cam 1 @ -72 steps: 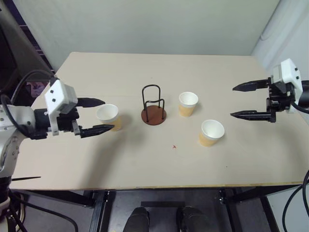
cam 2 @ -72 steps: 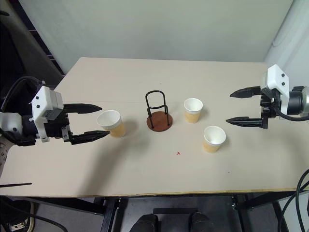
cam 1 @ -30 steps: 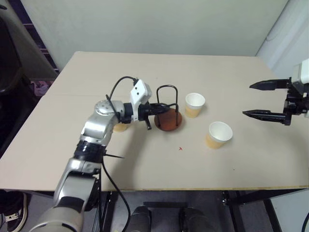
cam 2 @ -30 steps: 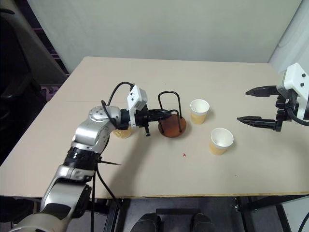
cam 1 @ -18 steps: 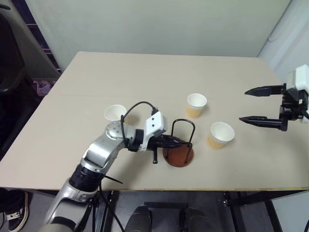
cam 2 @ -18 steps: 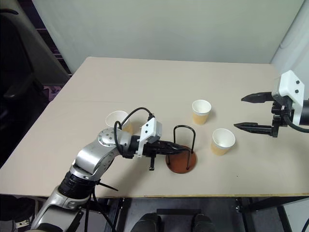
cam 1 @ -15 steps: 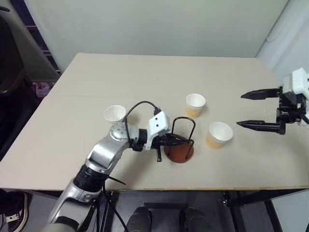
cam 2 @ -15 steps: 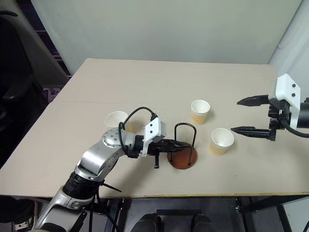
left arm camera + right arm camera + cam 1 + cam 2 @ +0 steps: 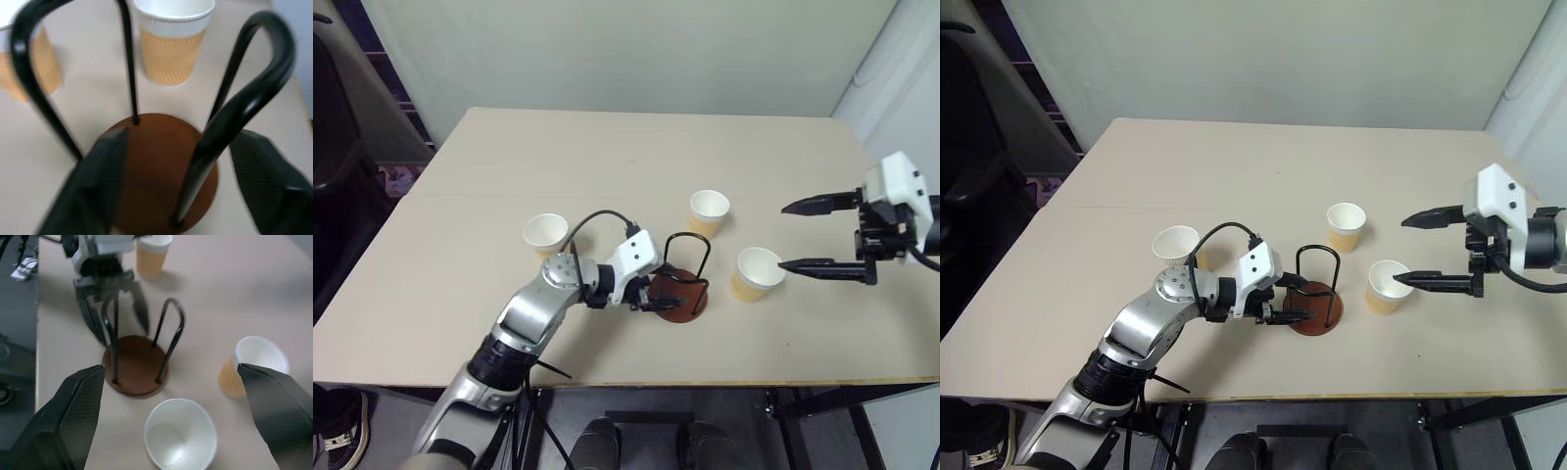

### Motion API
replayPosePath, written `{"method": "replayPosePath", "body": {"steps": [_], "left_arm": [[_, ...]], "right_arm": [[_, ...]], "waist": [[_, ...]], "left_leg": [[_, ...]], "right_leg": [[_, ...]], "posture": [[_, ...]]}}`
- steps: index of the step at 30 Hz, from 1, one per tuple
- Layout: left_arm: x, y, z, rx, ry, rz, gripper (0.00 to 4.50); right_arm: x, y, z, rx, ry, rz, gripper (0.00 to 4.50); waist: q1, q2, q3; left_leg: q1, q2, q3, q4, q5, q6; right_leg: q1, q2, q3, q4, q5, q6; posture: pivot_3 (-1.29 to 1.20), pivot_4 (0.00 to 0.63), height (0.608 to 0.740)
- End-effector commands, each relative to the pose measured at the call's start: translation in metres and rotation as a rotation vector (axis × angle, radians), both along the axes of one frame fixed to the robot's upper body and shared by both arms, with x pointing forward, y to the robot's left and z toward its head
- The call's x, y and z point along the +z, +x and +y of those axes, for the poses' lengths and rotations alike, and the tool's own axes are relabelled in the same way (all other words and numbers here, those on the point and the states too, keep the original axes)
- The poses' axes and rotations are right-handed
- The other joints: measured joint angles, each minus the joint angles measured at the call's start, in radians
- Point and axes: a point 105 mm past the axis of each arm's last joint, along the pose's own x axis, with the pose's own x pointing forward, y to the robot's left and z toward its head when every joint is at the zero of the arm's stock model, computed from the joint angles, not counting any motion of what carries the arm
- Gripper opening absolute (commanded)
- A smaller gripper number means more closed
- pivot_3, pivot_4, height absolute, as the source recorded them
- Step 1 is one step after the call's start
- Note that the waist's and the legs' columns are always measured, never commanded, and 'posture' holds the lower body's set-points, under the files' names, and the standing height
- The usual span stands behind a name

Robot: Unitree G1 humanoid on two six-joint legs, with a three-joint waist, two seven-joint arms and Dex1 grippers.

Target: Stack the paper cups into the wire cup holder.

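Cups (image 9: pixel 709 212) number 3 on the counter (image 9: pixel 607 157), all outside the wire cup holder (image 9: pixel 683 284) near its front edge. Left hand (image 9: pixel 1295 302) spreads open around 1 wire loop; right hand (image 9: pixel 786 237) gapes empty over the nearest cup.

the wire cup holder (image 9: pixel 683 282) stands upright on the surface (image 9: pixel 607 166) near its front edge, with the left pincer (image 9: pixel 1290 300) at its left side, one finger on either side of the nearest wire loop. one paper cup (image 9: pixel 545 235) sits to the left behind the left arm, a second (image 9: pixel 709 211) behind and slightly right of the holder, and a third (image 9: pixel 755 273) just right of the holder. the right pincer (image 9: pixel 792 236) hangs right of these two cups, its nearer fingertip by the third cup's rim.
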Motion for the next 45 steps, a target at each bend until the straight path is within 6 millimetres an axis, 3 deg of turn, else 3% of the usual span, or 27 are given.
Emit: {"method": "replayPosePath", "body": {"steps": [1,5,10,12,17,20,23,30,32,36,39,41,45], "left_arm": [[0.021,-0.005,0.006,0.003,-0.069,-0.054,3.28],[0.033,-0.009,0.018,0.027,-0.122,-0.069,3.28],[0.05,-0.015,0.051,0.099,-0.102,-0.124,3.28],[0.06,-0.026,0.063,0.059,-0.057,-0.15,3.28],[0.114,-0.048,0.089,-0.018,-0.05,-0.256,3.28],[0.135,-0.058,0.101,-0.056,0.005,-0.305,3.34],[0.146,-0.067,0.111,-0.076,0.03,-0.317,3.34],[0.142,-0.068,0.134,-0.013,0.084,-0.287,3.34],[0.14,-0.067,0.135,-0.005,0.087,-0.284,3.34],[0.139,-0.064,0.138,0.012,0.097,-0.287,3.34],[0.143,-0.062,0.151,0.058,0.123,-0.298,3.34],[0.143,-0.062,0.155,0.072,0.131,-0.296,3.34],[0.136,-0.06,0.152,0.066,0.128,-0.283,3.34]], "right_arm": [[-0.012,0.003,0.0,0.002,-0.083,-0.002,4.5],[-0.024,0.007,0.001,0.011,-0.113,0.026,4.5],[-0.047,0.012,0.004,0.048,-0.2,0.066,4.5],[-0.056,0.013,0.006,0.062,-0.24,0.075,4.5],[-0.08,0.024,0.007,0.044,-0.327,0.068,4.5],[-0.085,0.024,0.011,0.068,-0.328,0.079,3.9],[-0.085,0.021,0.015,0.097,-0.315,0.077,2.93],[-0.081,0.021,0.016,0.108,-0.294,0.068,0.28],[-0.077,0.021,0.017,0.112,-0.286,0.061,0.03],[-0.052,0.014,0.019,0.151,-0.218,0.036,0.03],[0.018,0.001,0.029,0.224,-0.021,-0.07,0.03],[0.051,-0.006,0.042,0.272,0.095,-0.123,0.03],[0.075,-0.018,0.067,0.372,0.185,-0.158,0.03]], "waist": [[0.0,0.0,0.0],[0.001,0.0,0.0],[-0.004,0.0,0.0],[-0.006,0.0,0.0],[-0.007,0.0,0.0],[-0.007,0.001,0.0],[-0.011,0.001,0.0],[-0.015,0.001,0.001],[-0.015,0.001,0.001],[-0.015,0.001,0.001],[-0.019,0.004,0.002],[-0.022,0.004,0.003],[-0.03,-0.002,-0.001]], "left_leg": [[0.0,0.0,-0.001,0.0,0.0,0.0],[0.0,0.001,-0.003,0.0,-0.001,0.001],[0.0,0.001,-0.004,-0.001,-0.004,0.007],[0.0,0.002,-0.006,-0.001,-0.004,0.007],[0.0,0.005,-0.008,-0.001,-0.005,0.006],[0.0,0.005,-0.008,-0.002,-0.006,0.007],[0.0,0.005,-0.007,-0.003,-0.006,0.007],[-0.001,0.005,-0.007,-0.004,-0.009,0.006],[-0.001,0.005,-0.008,-0.004,-0.01,0.006],[-0.002,0.005,-0.007,-0.004,-0.011,0.005],[-0.003,0.005,-0.006,-0.004,-0.011,0.005],[-0.005,0.005,-0.005,-0.005,-0.011,0.005],[-0.002,0.008,-0.005,-0.008,-0.01,0.002]], "right_leg": [[0.0,0.0,0.0,0.0,0.0,0.0],[0.0,-0.001,0.0,0.0,0.0,0.0],[-0.001,0.0,0.0,0.0,0.0,0.0],[-0.001,0.0,0.0,0.0,0.0,-0.001],[-0.003,0.0,0.001,0.001,-0.002,-0.007],[-0.003,-0.002,0.0,0.002,-0.002,-0.009],[-0.005,-0.004,0.0,0.002,-0.002,-0.01],[-0.007,-0.005,-0.001,0.002,-0.004,-0.014],[-0.007,-0.006,-0.001,0.002,-0.006,-0.016],[-0.008,-0.006,-0.001,0.002,-0.006,-0.017],[-0.011,-0.006,-0.001,0.002,-0.006,-0.017],[-0.014,-0.006,0.0,0.003,-0.006,-0.018],[-0.012,-0.001,-0.001,0.003,-0.01,-0.024]], "posture": [[0.0,0.15,0.74],[0.0,0.15,0.74],[0.0,0.15,0.74],[0.0,0.15,0.74],[0.0,0.15,0.74],[0.0,0.15,0.74],[0.0,0.15,0.74],[0.0,0.15,0.74],[0.0,0.15,0.74],[0.0,0.15,0.74],[0.0,0.15,0.74],[0.0,0.15,0.74],[0.0,0.15,0.74]]}}
